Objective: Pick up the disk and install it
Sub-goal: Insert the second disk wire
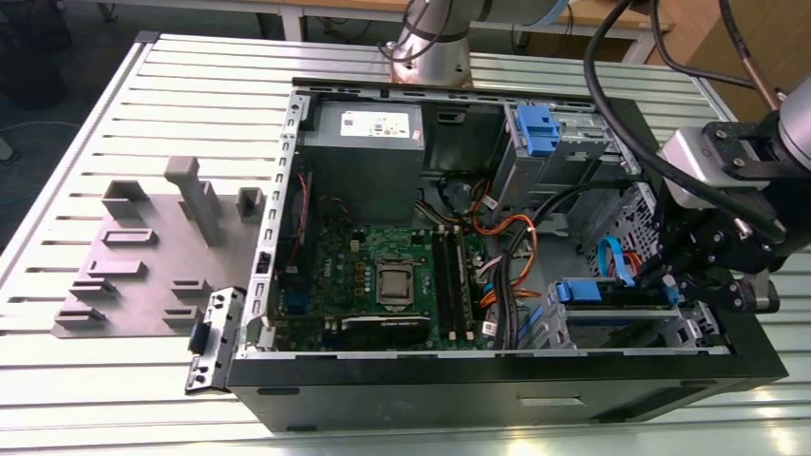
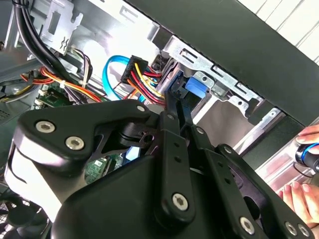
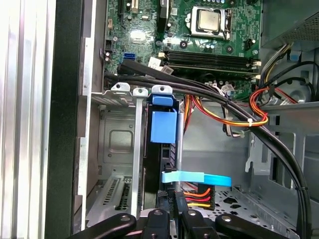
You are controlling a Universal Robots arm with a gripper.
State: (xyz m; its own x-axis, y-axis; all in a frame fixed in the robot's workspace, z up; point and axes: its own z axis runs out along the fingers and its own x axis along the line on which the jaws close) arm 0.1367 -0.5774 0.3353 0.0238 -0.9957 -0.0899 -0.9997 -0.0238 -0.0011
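Observation:
The disk (image 3: 160,167) stands on edge in a slot of the grey drive cage (image 3: 119,144), at the front corner of the open computer case. Its blue plastic tab (image 3: 163,127) sticks out at the end. In the exterior view the disk (image 1: 617,296) lies in that cage on the view's right, with my gripper (image 1: 669,285) right at its end. The second wrist view has the two thin fingers (image 2: 170,119) close together and reaching to the blue tab (image 2: 193,87). The gripper (image 3: 173,215) looks shut on the disk's edge.
A blue data cable (image 3: 197,178) and orange-red-yellow power wires (image 3: 199,193) hang beside the disk. Black cable bundles (image 3: 214,94) cross above the cage. The motherboard (image 1: 380,275), power-supply box (image 1: 361,142) and a second blue-tabbed cage (image 1: 538,128) fill the case. A person's hand (image 2: 299,191) is beside the case.

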